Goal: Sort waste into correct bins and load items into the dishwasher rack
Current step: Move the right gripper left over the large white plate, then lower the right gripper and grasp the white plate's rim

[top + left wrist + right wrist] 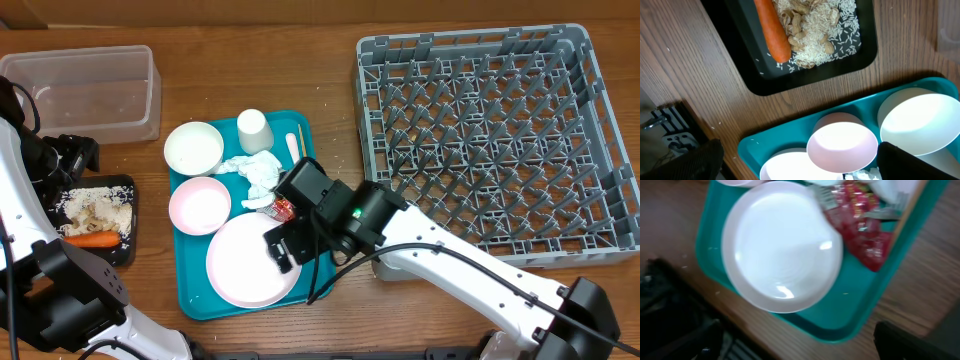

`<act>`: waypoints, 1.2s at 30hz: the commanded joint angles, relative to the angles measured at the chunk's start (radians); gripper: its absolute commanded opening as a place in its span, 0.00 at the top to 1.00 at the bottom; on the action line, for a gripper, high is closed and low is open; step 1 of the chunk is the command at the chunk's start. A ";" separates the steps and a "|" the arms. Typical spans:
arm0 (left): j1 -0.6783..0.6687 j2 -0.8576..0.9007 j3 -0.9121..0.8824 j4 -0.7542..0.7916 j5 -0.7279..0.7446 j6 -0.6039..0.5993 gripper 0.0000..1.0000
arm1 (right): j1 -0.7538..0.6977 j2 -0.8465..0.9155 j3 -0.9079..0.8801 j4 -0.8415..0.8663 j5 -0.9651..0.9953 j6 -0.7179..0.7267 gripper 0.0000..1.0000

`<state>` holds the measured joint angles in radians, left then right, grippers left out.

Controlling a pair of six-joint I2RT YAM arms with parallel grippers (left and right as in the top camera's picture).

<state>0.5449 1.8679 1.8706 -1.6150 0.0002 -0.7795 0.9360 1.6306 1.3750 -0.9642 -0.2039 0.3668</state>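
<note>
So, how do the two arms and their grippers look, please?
Both arms are built of long white links joined by bulky black joints. The right arm has thin black cables looping along it and a small green light on its black wrist. The left arm carries a black cable too. The left gripper and right gripper are black and blocky.

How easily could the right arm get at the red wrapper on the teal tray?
Probably easily. The right arm holds its jaws open just above the teal tray, and the red wrapper lies in plain view beside the pink plate, close below. Nothing seems to block the way down.
</note>
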 commanded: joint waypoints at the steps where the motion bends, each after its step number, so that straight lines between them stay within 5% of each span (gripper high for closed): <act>1: -0.002 -0.023 -0.003 0.001 -0.010 0.001 0.00 | 0.006 0.004 0.003 0.062 -0.202 0.005 0.00; 8: -0.002 -0.023 -0.003 0.001 -0.010 0.001 0.00 | 0.013 0.092 0.001 0.033 0.047 0.175 0.00; 12: -0.002 -0.023 -0.003 0.001 -0.010 0.001 0.00 | 0.014 0.161 0.001 0.037 0.047 0.208 0.00; 16: -0.002 -0.023 -0.003 0.001 -0.010 0.001 0.00 | 0.015 0.220 0.000 0.043 0.050 0.261 0.18; 36: -0.002 -0.023 -0.003 0.001 -0.010 0.001 0.00 | 0.044 0.315 -0.074 0.164 0.137 0.397 0.28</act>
<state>0.5449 1.8679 1.8706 -1.6150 -0.0002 -0.7795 0.9730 1.9232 1.3174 -0.8124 -0.0895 0.7395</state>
